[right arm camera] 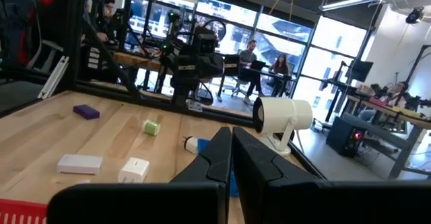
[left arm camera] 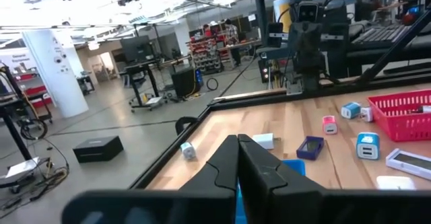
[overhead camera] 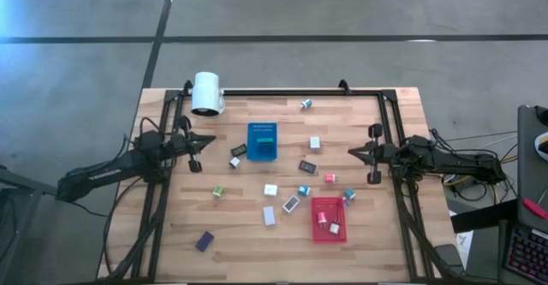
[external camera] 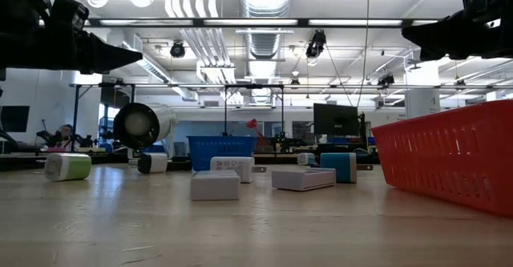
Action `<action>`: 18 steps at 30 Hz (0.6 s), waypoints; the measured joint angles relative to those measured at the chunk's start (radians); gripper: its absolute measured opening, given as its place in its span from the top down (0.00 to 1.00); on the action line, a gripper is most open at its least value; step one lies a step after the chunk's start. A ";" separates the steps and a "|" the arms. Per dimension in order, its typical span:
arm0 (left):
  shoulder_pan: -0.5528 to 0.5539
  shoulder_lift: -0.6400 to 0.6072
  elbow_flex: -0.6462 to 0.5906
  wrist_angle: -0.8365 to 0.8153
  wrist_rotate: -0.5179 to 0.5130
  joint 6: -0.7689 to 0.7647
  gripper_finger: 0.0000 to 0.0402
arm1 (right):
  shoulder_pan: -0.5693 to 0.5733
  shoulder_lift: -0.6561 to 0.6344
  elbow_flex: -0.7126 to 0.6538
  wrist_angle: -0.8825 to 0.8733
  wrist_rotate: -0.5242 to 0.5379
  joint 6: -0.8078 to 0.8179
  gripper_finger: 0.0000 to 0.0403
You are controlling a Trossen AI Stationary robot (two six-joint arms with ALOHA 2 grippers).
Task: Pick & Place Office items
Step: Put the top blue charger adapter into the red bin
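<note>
Small office items lie scattered on the wooden table: a green block (overhead camera: 218, 191), a purple piece (overhead camera: 204, 240), a white block (overhead camera: 271, 189), a teal block (overhead camera: 303, 190), a pink-red block (overhead camera: 330, 177) and a black piece (overhead camera: 307, 166). Two more rest inside the red tray (overhead camera: 328, 232). My left gripper (overhead camera: 211, 139) hovers shut, left of the blue tray (overhead camera: 262, 152). My right gripper (overhead camera: 349, 152) hovers shut, right of the items. Both show shut in their wrist views, left (left arm camera: 237, 143) and right (right arm camera: 230, 133), raised above the table and holding nothing.
A white cylindrical device (overhead camera: 207, 93) stands near the table's far left corner. A black frame rail (overhead camera: 282, 92) runs along the far edge and down both sides. A teal block (overhead camera: 306, 103) lies by the far rail. Bare wood shows along the near edge.
</note>
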 joint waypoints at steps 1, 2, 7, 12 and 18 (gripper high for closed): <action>0.000 0.000 0.000 0.000 0.000 0.001 0.97 | 0.000 0.000 0.000 0.004 0.019 0.000 0.98; 0.000 0.000 0.000 0.000 0.000 0.001 0.97 | 0.000 0.000 0.000 0.011 0.049 0.003 0.98; 0.000 0.000 0.000 0.000 0.000 0.001 0.97 | 0.000 0.037 0.000 0.049 0.192 0.068 0.98; 0.000 0.000 0.000 0.001 0.000 0.009 0.98 | -0.001 0.151 0.019 0.057 0.222 0.114 0.98; 0.000 0.000 0.000 0.001 0.000 0.010 0.97 | -0.001 0.325 0.092 0.059 0.386 0.169 0.98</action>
